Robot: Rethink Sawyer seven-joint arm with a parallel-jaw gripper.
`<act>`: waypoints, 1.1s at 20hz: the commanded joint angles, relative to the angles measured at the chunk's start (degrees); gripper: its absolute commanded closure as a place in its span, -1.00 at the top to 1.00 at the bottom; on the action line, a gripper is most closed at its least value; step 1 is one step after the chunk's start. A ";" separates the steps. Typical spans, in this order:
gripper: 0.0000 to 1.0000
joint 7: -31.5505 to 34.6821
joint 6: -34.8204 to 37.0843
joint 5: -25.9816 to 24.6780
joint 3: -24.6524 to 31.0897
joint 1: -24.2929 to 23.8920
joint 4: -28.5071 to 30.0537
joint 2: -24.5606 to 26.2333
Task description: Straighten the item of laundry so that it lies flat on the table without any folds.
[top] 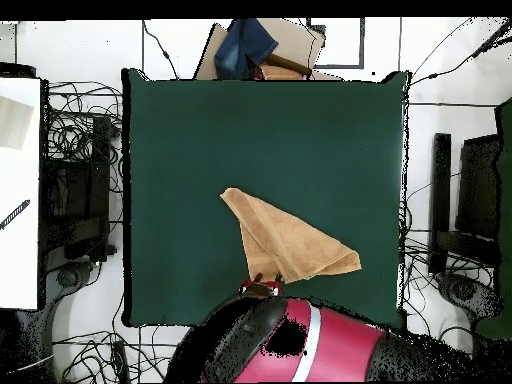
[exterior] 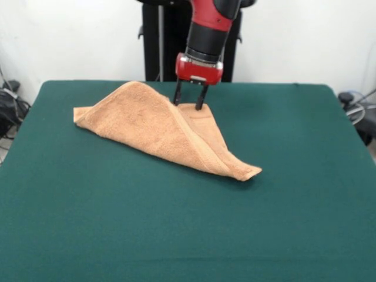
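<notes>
Front view: fingers (exterior: pixel 189 103) stand apart, tips straddling the folded towel's (exterior: pixel 158 126) far edge on the bench (exterior: pixel 176 235). Best pinch only the top layer, drag outward slowly. Overhead view: towel (top: pixel 288 242) lies just beyond the arm (top: pixel 290 345).

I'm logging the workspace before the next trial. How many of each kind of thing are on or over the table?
Peach-orange towel, folded over: 1
Green table: 1
Robot claw, at the towel's far edge: 1
Total: 3
</notes>
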 commanded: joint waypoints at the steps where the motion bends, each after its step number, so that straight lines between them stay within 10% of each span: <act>1: 1.00 14.16 13.81 7.27 -0.91 1.32 1.91 -3.66; 8: 1.00 18.10 10.10 5.14 -0.33 -0.30 1.29 -2.10; 22: 1.00 11.25 12.10 3.48 0.11 -4.93 -17.69 12.36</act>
